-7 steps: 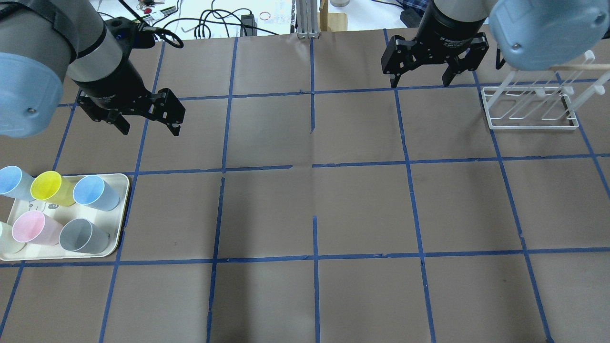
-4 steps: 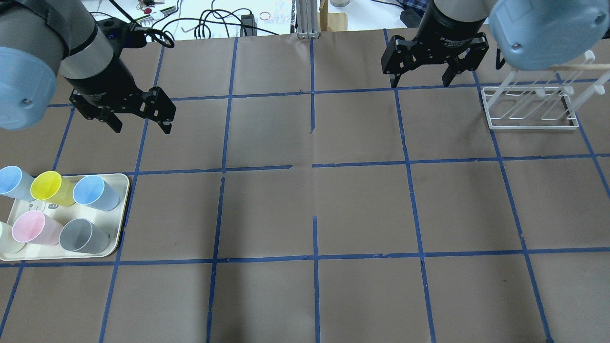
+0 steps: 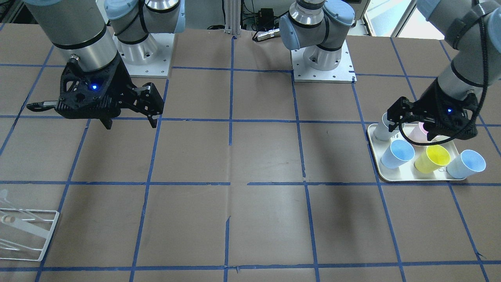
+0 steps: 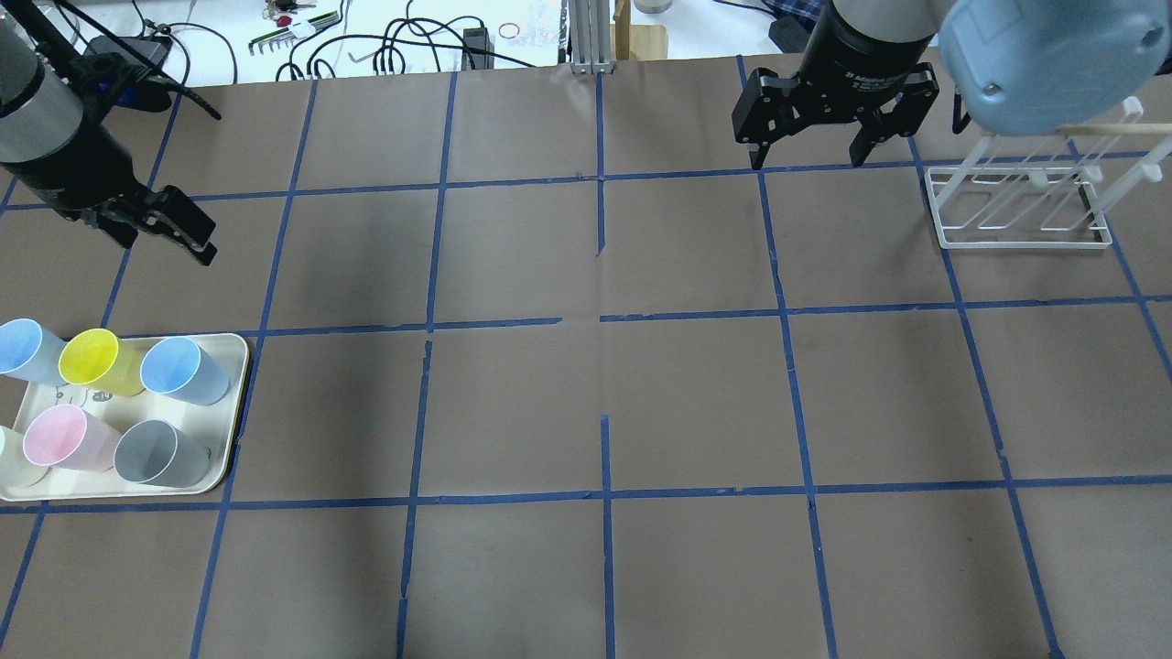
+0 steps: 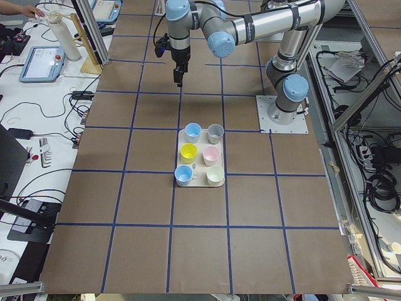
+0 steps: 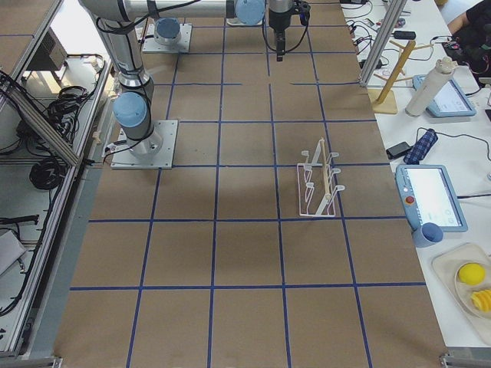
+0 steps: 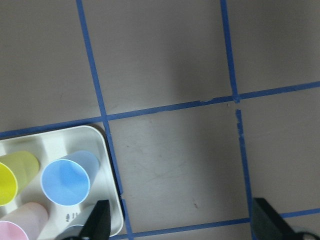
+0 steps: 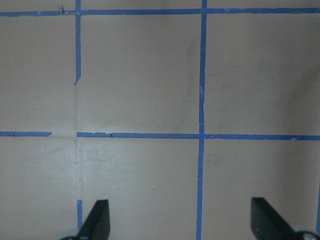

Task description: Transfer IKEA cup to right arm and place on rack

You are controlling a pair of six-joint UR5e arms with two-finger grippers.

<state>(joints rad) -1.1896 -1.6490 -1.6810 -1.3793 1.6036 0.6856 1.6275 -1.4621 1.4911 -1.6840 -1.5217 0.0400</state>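
Observation:
Two pale-blue IKEA cups [image 4: 183, 369] [image 4: 23, 348] stand upright on the cream tray [image 4: 236, 403] at the left; they also show in the front view [image 3: 397, 153] [image 3: 467, 163]. My left gripper [image 4: 165, 245] hangs open and empty, high up by the tray, touching no cup. Its wrist view shows one blue cup [image 7: 67, 177] at the lower left outside the gap between its wide-apart fingers [image 7: 97, 222]. My right gripper [image 4: 809, 162] is open and empty above bare table, left of the white wire rack [image 4: 1021, 206]. The rack is empty.
On the tray also stand a yellow cup [image 4: 96, 361], a pink cup [image 4: 64, 437], a grey cup [image 4: 160, 451] and a whitish cup [image 4: 7, 453] at the edge. Cables and tools lie beyond the table's far edge [image 4: 403, 41].
My left arm has swung to the left in the overhead view, toward the side where the tray stands. The right arm, cups and rack have not moved.

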